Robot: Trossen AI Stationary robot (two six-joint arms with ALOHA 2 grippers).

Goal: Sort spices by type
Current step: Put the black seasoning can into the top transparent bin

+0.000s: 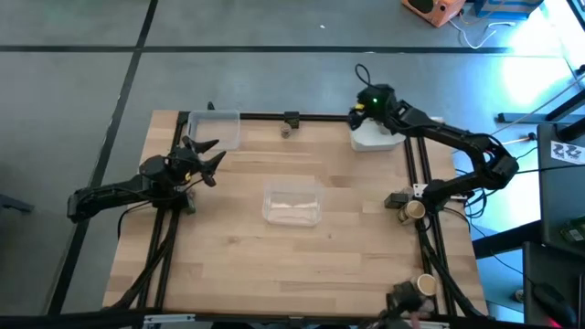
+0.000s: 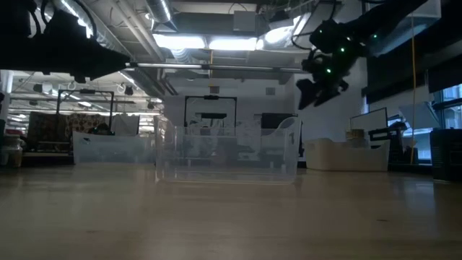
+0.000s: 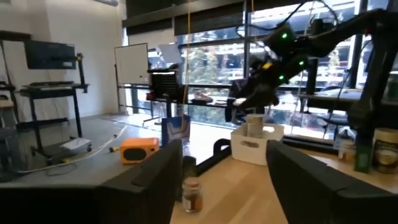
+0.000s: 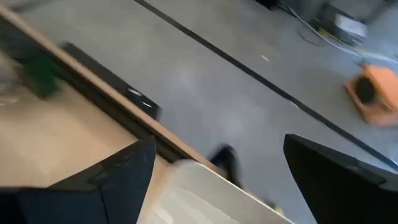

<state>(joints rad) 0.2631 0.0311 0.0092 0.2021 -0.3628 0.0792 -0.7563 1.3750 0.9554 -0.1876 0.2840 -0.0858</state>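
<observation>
My right gripper [image 1: 358, 111] hangs open and empty above the white tray [image 1: 377, 139] at the table's far right; in the right wrist view the tray's rim [image 4: 205, 190] lies between its fingers. A pale cylinder [image 3: 255, 124] stands in that tray. My left gripper [image 1: 212, 153] is open and empty, held above the table's left side, and points toward the far right. A small grey-brown jar [image 1: 286, 131] stands at the far edge [image 3: 193, 194]. A tan cylinder [image 1: 413, 210] and a dark container [image 1: 395, 200] sit at the right edge. Two more containers [image 1: 425, 285] are at the near right corner.
A clear tray [image 1: 292, 204] sits in the middle of the table, and another clear tray [image 1: 216, 128] is at the far left corner. A black frame rail [image 1: 302, 117] runs along the far edge. More jars [image 3: 382, 146] stand by the right edge. Bare wood lies between the trays.
</observation>
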